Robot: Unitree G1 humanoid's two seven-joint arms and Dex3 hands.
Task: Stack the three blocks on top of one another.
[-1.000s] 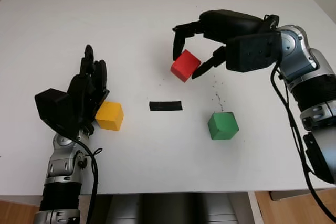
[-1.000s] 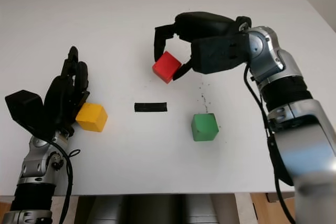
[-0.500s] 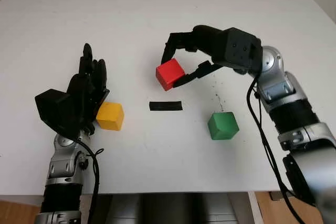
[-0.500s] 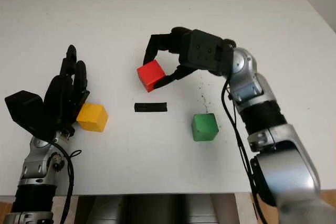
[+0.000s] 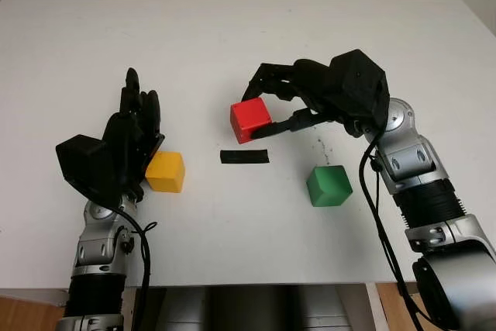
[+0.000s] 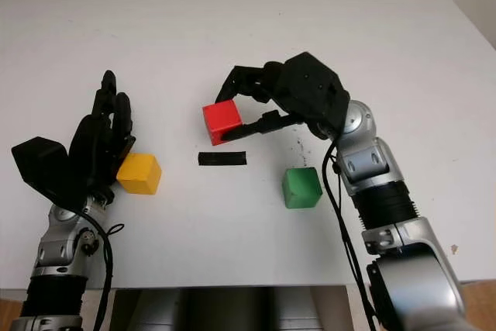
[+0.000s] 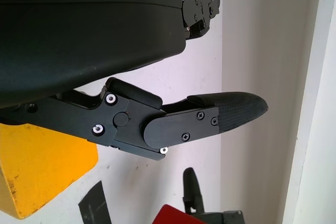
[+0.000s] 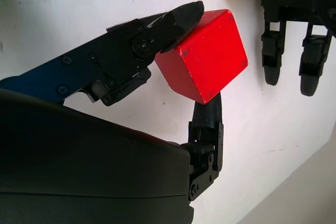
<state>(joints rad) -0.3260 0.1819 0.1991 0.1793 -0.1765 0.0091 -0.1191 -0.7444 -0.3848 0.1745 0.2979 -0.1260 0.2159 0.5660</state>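
My right hand (image 5: pixel 267 110) is shut on the red block (image 5: pixel 250 120), holding it above the table near the middle, just behind a strip of black tape (image 5: pixel 244 156). In the right wrist view its fingers (image 8: pixel 178 19) pinch the red block (image 8: pixel 205 56) from two sides. The yellow block (image 5: pixel 165 171) sits on the table at the left, with my left hand (image 5: pixel 132 133) open right beside it on its left. The green block (image 5: pixel 328 185) stands on the table at the right, to the left of my right forearm.
The white table (image 5: pixel 232 44) stretches wide behind the blocks. Its front edge runs well below the yellow and green blocks. A few dark specks (image 5: pixel 319 143) mark the surface above the green block.
My right hand has carried the red block leftward and toward me, lower over the black tape. The left hand and the yellow and green blocks have stayed put.
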